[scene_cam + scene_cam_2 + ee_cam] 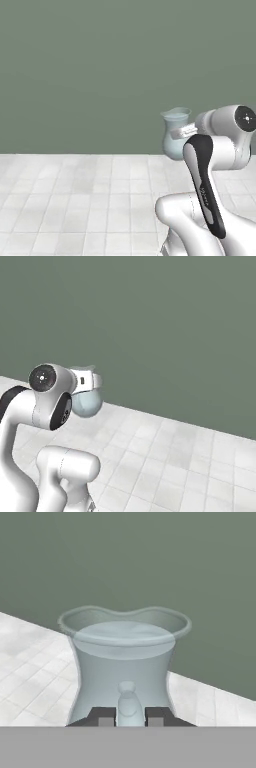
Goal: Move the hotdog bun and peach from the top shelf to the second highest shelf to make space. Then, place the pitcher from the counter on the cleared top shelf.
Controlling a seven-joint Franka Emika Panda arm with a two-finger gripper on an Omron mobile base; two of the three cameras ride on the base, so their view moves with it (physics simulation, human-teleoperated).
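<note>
Pitcher (125,662), pale blue-grey and translucent, sits right in front of the hand camera, upright, its flared wavy rim toward the top of that view and its bulbous body narrowing to a waist below the rim. The gripper (130,716) has its two dark fingers (103,716) drawn narrow on the pitcher's handle, which stands as a pale rounded post between them, so the pitcher is held. In the left base view the pitcher (175,132) hangs in the air at the end of the white arm (210,165), partly hidden by the wrist, above a pale tiled floor (75,200) and in front of a plain grey-green wall (100,65). In the right base view its rounded body (87,403) shows just beside the arm's upper joint, below the white hand.
</note>
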